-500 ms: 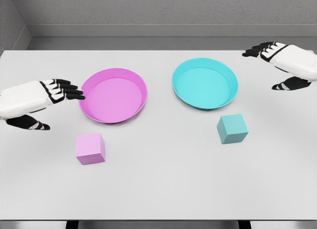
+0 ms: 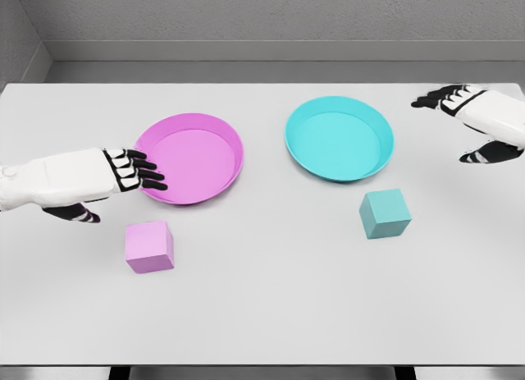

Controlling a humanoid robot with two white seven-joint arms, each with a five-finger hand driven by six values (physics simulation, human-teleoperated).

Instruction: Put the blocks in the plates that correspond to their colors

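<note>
On the desk [image 2: 262, 314] both blocks lie outside their plates: the pink block [image 2: 149, 246] just in front of the empty pink plate [image 2: 190, 157], the teal block [image 2: 385, 213] in front of the empty teal plate [image 2: 339, 139]. Nothing is placed yet. The left hand [image 2: 123, 173] hovers at the pink plate's left rim, fingers released; the right hand [image 2: 472, 117] hangs far right, fingers loose, grasping nothing.

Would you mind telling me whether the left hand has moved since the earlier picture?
Yes. The left hand has shifted right and slightly down; its fingertips now overlap the pink plate's left rim.
</note>
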